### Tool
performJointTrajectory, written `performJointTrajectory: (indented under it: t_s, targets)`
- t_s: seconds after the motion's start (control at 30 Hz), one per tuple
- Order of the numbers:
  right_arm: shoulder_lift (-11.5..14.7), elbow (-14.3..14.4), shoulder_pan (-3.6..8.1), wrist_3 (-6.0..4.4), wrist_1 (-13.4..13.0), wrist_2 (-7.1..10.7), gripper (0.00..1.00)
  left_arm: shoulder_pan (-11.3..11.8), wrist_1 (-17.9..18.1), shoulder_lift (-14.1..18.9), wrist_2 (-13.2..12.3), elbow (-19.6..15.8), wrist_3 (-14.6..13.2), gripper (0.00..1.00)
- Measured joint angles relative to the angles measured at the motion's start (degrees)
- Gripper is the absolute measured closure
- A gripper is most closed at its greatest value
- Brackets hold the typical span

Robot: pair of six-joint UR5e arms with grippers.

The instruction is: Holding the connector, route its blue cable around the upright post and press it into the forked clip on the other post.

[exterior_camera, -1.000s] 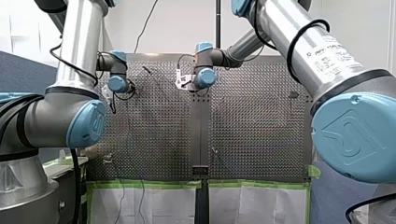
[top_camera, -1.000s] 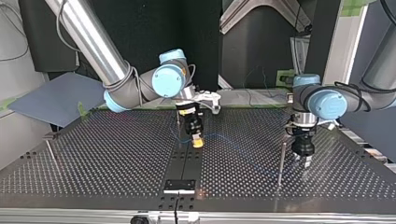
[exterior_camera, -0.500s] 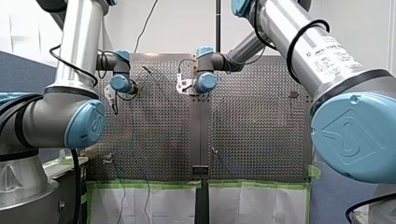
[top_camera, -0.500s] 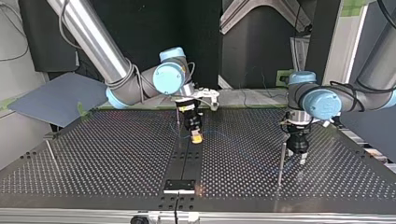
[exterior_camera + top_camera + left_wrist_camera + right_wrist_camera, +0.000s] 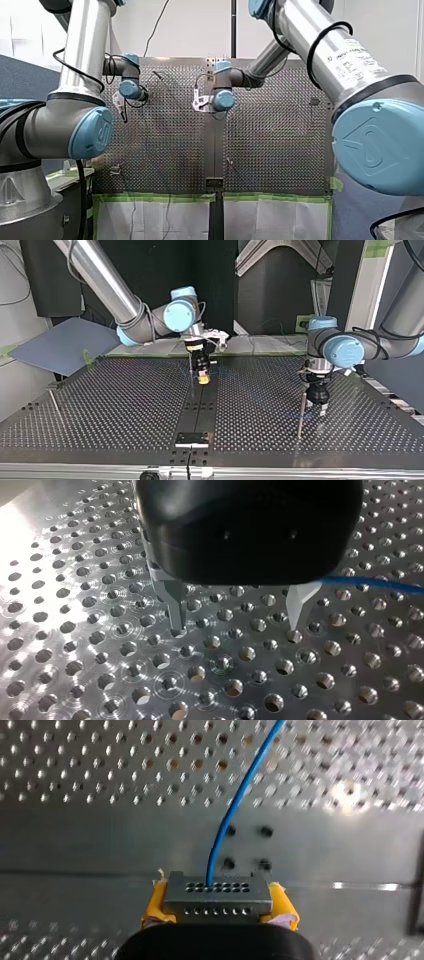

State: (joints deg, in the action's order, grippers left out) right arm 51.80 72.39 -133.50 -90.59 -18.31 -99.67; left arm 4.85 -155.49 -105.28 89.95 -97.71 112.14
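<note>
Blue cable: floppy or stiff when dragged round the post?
Probably floppy: the blue cable is thin and leaves the connector in a smooth curve. Likely light, so it should trail the connector easily. May slide up the thin smooth post unless kept taut.

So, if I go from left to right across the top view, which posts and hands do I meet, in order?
thin post at the far left → my right hand, with yellow pads → tall post → my left hand, just beyond that post
</note>
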Motion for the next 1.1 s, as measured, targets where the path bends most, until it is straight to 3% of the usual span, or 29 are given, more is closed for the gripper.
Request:
performJointTrajectory:
  t_s: [0.67, 0.87, 1.1]
  targets:
    - [-0.07, 9.47, 4.57, -0.79, -9.47, -6.06, 0.84, -0.02, 0.49, -0.05, 0.0, -0.01, 0.42, 0.0]
    - [-0.07, 12.62, 5.88, -1.83, -12.62, -7.95, 0.84, -0.02, 0.54, -0.05, 0.0, 0.0, 0.44, 0.0]
    - [-0.16, 15.83, 6.81, -3.71, -15.83, -10.51, 0.84, -0.02, 0.69, -0.05, 0.0, -0.03, 0.44, 0.0]
